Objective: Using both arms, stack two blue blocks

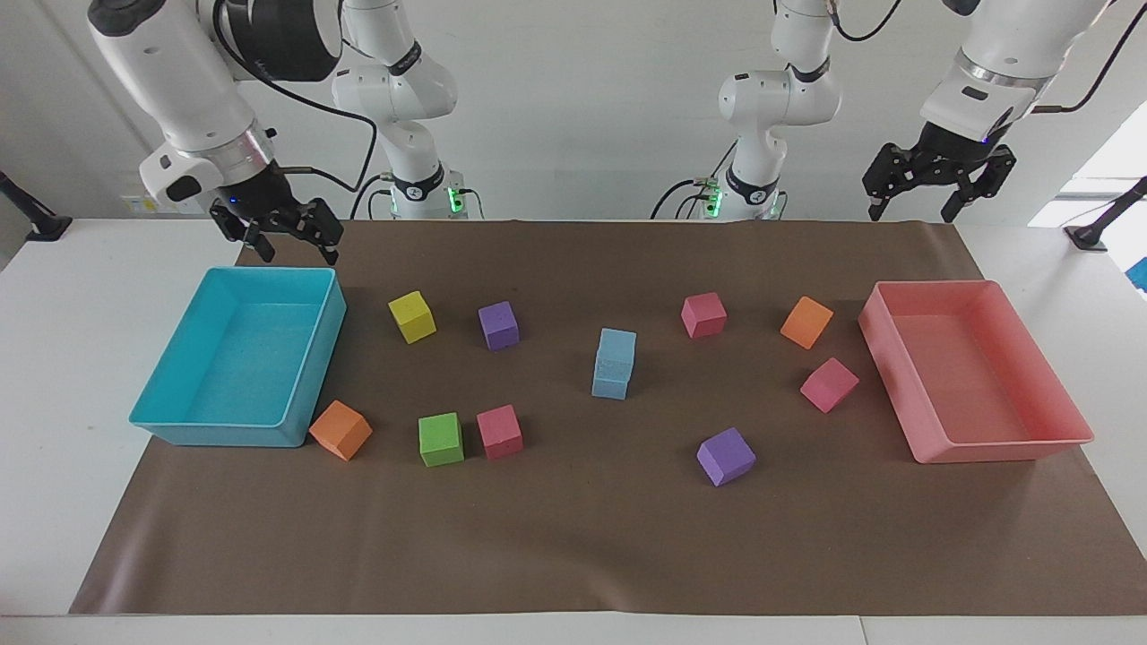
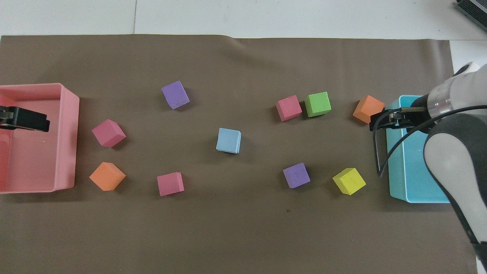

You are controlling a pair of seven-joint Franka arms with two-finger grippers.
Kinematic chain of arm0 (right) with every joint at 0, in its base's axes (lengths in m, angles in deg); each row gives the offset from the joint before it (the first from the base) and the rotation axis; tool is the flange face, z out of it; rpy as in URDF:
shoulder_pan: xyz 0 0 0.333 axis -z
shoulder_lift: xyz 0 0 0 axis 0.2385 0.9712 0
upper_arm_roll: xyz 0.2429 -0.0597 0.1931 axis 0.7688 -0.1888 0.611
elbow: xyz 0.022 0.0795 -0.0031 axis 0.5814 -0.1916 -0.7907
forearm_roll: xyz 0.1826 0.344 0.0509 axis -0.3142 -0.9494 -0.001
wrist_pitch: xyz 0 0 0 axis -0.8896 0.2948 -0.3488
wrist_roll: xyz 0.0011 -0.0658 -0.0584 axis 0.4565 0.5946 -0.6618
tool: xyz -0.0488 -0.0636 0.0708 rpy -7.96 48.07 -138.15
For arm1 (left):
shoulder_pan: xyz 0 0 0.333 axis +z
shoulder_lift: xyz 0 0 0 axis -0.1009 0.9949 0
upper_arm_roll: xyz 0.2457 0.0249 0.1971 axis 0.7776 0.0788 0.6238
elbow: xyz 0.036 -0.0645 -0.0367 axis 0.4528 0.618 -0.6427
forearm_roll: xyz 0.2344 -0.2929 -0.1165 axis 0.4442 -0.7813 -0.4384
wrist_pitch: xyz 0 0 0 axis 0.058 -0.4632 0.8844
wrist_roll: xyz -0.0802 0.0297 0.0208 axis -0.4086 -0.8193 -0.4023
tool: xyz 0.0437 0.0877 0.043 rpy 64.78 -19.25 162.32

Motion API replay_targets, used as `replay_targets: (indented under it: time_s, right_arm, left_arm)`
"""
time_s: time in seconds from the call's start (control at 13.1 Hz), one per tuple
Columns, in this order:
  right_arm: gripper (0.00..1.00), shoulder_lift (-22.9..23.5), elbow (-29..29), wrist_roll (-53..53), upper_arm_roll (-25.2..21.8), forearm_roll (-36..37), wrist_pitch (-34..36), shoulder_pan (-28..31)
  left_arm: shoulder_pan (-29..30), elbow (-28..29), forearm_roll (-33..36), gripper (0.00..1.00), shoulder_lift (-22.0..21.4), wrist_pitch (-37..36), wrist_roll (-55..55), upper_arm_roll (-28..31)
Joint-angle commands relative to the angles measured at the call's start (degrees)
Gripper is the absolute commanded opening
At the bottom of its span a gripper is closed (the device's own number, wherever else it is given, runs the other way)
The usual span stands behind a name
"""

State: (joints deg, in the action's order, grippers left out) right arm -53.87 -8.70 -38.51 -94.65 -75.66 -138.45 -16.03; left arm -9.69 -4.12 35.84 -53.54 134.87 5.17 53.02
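Blue blocks [image 1: 614,363] stacked, matte sky-blue, seemingly flush, both hands spread, empty.

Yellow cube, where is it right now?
The yellow cube sits on the brown mat toward the right arm's end, between the turquoise tray and a purple cube.

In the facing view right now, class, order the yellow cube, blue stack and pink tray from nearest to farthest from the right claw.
1. Yellow cube, beside the turquoise tray under the right claw.
2. Blue stack, mid-table.
3. Pink tray, left arm's end.
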Motion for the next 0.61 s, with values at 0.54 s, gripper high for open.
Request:
replay_targets:
  time_s: [0.54]
  right_arm:
    - [1.0, -1.8, 8.9, 6.6, -2.1, 4.4, 9.9, 1.6]
  left_arm:
    - [0.5, 2.3, 0.0, 1.0, -2.1, -0.2, 0.4, -0.4]
